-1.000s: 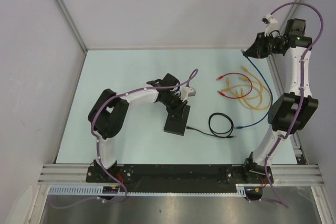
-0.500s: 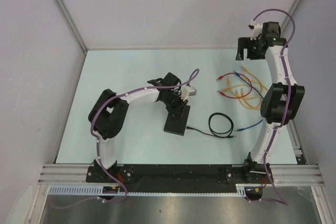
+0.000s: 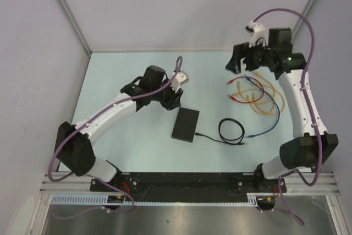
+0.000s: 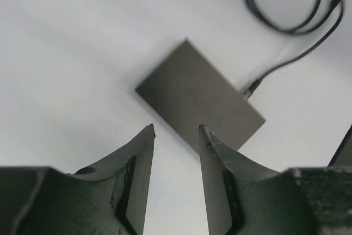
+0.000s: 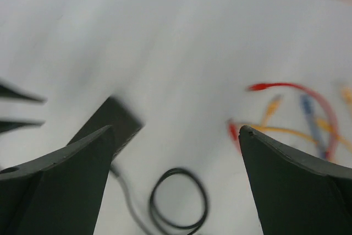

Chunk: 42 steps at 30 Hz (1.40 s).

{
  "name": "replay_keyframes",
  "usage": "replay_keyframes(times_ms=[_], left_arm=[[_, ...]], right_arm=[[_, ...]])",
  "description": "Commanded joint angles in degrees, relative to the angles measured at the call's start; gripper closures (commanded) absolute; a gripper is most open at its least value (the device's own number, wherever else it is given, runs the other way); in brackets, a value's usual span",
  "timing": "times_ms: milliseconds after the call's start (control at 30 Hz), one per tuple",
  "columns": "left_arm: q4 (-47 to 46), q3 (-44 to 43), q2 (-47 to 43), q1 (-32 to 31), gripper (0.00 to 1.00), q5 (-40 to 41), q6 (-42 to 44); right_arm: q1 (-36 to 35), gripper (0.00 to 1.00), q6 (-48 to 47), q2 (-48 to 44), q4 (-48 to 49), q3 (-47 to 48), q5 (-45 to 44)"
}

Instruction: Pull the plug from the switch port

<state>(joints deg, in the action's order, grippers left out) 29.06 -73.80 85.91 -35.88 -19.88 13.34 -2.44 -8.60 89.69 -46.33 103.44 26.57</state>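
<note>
The left gripper [image 4: 176,129] hangs above the pale blue-green worktop [image 3: 126,136], just beyond the far left corner of the switch. Its jaws stand a little apart with nothing between them. The flat matte-black rectangular switch [image 3: 185,125] lies on its own on the worktop, touched by neither arm. Just right of the switch lies a thin black cable [image 3: 231,119] wound into a small coil. Its loose end runs back to a plug [image 3: 199,135] at the switch's right edge. Whether that plug sits in a socket or only lies against the edge cannot be told. Farther right of the switch, and beyond it, is a loose tangle of red, orange and blue patch cables [image 3: 256,94]. The right gripper [image 5: 176,129] is raised well apart from the switch, at the far side of that tangle, its jaws spread wide and holding nothing.
</note>
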Motion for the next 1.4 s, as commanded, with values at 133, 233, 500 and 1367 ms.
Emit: replay_keyframes(times_ms=[133,233,500,1367], left_arm=[[-6.3,18.1,-0.2,2.8,0.56,3.7,-9.3],[-7.0,20.2,-1.0,3.0,0.6,7.8,-10.3],[-3.9,20.5,4.5,4.0,0.76,-0.7,-4.2],[6.7,6.0,10.4,3.2,0.73,-15.1,5.6]], right_arm=[[-4.7,0.0,3.7,-12.3,-0.3,-23.8,11.2],[-0.7,0.0,7.0,-14.1,0.4,-27.8,13.3],[8.5,0.01,12.8,-15.1,1.9,-33.6,15.8],[-4.7,0.07,-10.9,-4.1,-1.3,-33.7,19.4]])
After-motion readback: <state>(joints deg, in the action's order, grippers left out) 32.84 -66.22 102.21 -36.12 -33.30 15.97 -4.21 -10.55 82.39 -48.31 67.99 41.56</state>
